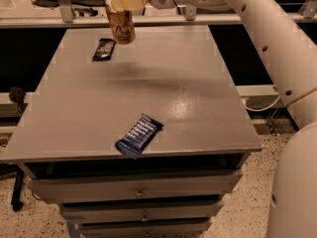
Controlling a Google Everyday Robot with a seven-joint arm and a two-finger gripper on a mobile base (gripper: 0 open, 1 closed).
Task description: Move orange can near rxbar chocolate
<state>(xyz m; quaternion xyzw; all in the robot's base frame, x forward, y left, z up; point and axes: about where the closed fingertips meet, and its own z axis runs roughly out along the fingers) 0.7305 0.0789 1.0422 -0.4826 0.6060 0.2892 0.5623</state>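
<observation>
My gripper (122, 5) is shut on the orange can (122, 28) and holds it in the air above the far left part of the grey table (188, 98). The can hangs roughly upright below the fingers, its top hidden by them. The rxbar chocolate (104, 49), a dark flat bar with pale lettering, lies on the table at the far left, just left of and below the can. The can does not touch the table.
A blue-wrapped bar with white stripes (138, 135) lies near the table's front edge. My white arm (267, 38) reaches in from the right. Drawers (138, 190) sit under the tabletop. A metal rail (208, 19) runs behind the table.
</observation>
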